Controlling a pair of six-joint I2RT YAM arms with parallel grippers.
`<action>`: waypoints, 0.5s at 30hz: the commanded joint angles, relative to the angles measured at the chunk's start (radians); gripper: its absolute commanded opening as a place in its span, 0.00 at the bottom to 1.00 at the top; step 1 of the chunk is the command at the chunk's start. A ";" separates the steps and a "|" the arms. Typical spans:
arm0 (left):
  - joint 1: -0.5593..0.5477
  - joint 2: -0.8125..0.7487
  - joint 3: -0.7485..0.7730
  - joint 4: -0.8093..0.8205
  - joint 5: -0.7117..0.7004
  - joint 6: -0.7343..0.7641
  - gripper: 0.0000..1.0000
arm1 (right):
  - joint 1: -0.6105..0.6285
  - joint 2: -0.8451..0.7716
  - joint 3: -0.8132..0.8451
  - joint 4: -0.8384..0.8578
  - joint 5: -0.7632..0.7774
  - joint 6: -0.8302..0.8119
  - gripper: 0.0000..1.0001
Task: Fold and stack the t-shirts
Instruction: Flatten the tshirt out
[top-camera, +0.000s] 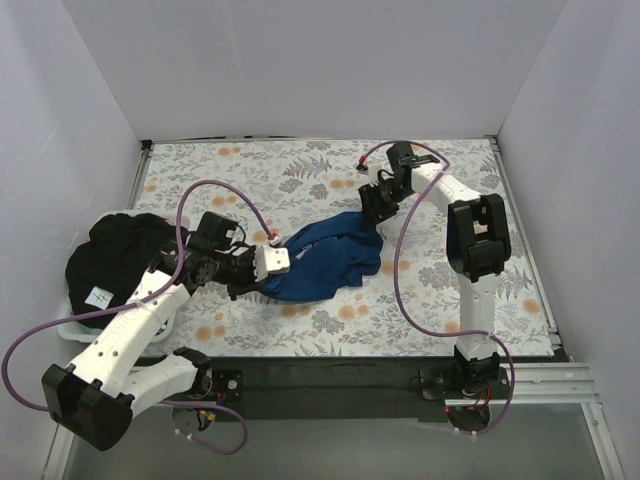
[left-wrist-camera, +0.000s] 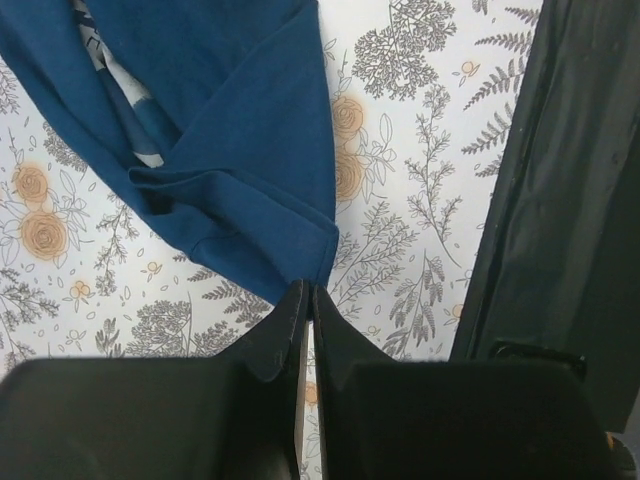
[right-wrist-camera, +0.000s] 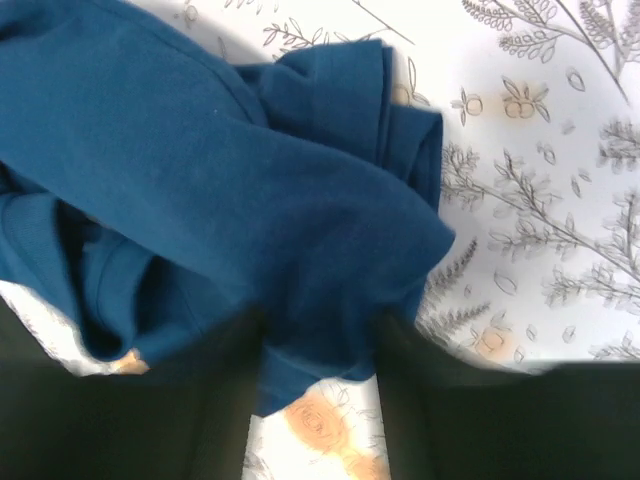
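A blue t-shirt (top-camera: 330, 255) with white print lies crumpled in the middle of the floral cloth. My left gripper (top-camera: 280, 262) is at its lower left end. In the left wrist view the jaws are shut (left-wrist-camera: 306, 292) and pinch a corner of the blue shirt (left-wrist-camera: 240, 170). My right gripper (top-camera: 372, 208) is at the shirt's upper right end. In the right wrist view it is open (right-wrist-camera: 320, 330), its blurred fingers on either side of a fold of the blue shirt (right-wrist-camera: 250, 200). A black t-shirt (top-camera: 120, 255) with a white tag (top-camera: 100, 296) lies bunched at the left edge.
The white floral cloth (top-camera: 250, 180) covers the table. A black bar (top-camera: 330, 372) runs along the near edge and shows at the right of the left wrist view (left-wrist-camera: 570, 200). White walls close in the back and both sides. Purple cables loop over both arms.
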 joint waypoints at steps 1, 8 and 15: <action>0.004 -0.027 -0.018 0.043 -0.025 0.052 0.00 | 0.007 0.044 0.068 -0.004 0.052 0.013 0.35; 0.033 -0.025 -0.015 0.246 -0.085 0.097 0.00 | -0.083 -0.124 0.155 -0.004 0.060 0.006 0.01; 0.171 0.076 0.120 0.402 -0.029 0.102 0.00 | -0.214 -0.389 0.117 -0.016 0.129 -0.100 0.01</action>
